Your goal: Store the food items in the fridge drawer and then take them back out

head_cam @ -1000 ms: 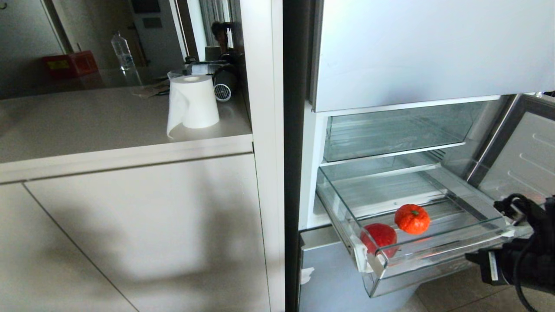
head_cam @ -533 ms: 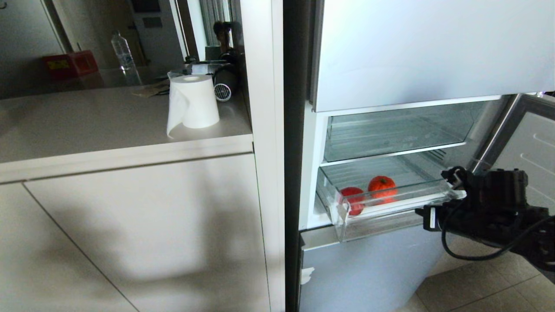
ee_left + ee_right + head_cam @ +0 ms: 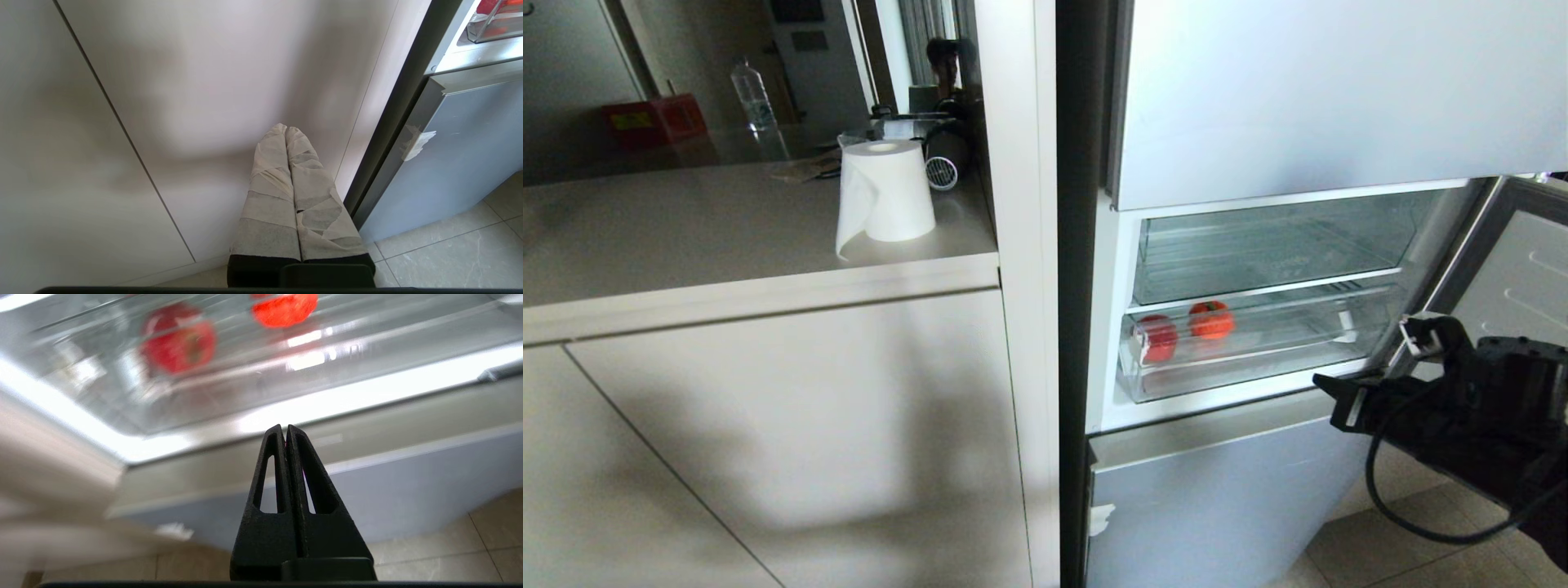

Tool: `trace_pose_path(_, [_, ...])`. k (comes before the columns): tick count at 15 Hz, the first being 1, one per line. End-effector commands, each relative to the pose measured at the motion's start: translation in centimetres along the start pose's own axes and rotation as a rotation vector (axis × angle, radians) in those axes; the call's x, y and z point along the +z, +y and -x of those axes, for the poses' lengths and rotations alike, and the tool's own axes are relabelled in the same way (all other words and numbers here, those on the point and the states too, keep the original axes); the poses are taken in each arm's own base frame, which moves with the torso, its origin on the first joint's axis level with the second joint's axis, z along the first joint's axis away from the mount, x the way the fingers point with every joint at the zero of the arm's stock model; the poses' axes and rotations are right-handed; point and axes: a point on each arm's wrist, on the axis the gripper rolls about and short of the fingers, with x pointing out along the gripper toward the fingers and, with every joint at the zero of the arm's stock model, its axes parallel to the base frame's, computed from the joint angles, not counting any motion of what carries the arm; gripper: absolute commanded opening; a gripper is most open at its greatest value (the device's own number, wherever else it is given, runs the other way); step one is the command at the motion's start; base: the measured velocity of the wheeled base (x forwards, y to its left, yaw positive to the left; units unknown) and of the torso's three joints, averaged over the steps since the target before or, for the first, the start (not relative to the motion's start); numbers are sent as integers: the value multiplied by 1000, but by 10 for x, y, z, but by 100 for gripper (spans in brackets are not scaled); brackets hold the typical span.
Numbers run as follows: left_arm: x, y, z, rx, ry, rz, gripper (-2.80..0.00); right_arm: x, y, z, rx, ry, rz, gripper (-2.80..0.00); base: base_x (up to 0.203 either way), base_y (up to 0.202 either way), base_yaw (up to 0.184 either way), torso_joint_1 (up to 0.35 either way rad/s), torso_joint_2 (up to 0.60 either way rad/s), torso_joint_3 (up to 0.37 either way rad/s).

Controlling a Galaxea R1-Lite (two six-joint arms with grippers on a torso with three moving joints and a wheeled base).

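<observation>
We find the drawer (image 3: pixel 1250 347) pushed home in the fridge (image 3: pixel 1307 90), its clear front lip flush with the shelf edge. Both foods sit inside at its left end: the red one (image 3: pixel 1159 337) against the front left corner, the orange one (image 3: pixel 1211 319) just beside it, slightly further back and to the right. The right gripper (image 3: pixel 286 430) has its fingers pressed together and holds nothing. In the head view it hangs to the right of the drawer and a little below the lip, near the lower panel (image 3: pixel 1217 498), apart from the drawer. The right wrist view has it pointing up toward the drawer from beneath, tips level with the sill under the lip. In our judgement, the storing half is done, and the coming move turns on one relation: the lip lies above and to the left of the right gripper, and its long axis runs across the fridge opening, so the gripper must rise and hook that edge to draw it out. The right arm is plainly the nearer. The left gripper (image 3: pixel 288 130), its taped fingers together and empty, is parked low before the cabinet (image 3: pixel 163 102). The right wrist view is smeared, so the lip's underside is hard to make out. The arm is just right of the drawer's right front corner in the head view. The foods show only through the clear plastic.
</observation>
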Motion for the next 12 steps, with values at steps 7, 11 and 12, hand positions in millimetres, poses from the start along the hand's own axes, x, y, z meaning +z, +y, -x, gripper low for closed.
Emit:
trace_pose_path(7, [0, 0, 0, 0, 0, 0, -280, -6, 20, 171, -76, -312, 83, -280, 0, 0, 0, 0, 0, 0])
trace_pose_path(11, [0, 0, 0, 0, 0, 0, -280, -42, 21, 242, -164, -388, 216, -280, 0, 0, 0, 0, 0, 0])
trace_pose_path(12, [0, 0, 0, 0, 0, 0, -280, -55, 18, 249, -190, -361, 228, -280, 0, 0, 0, 0, 0, 0])
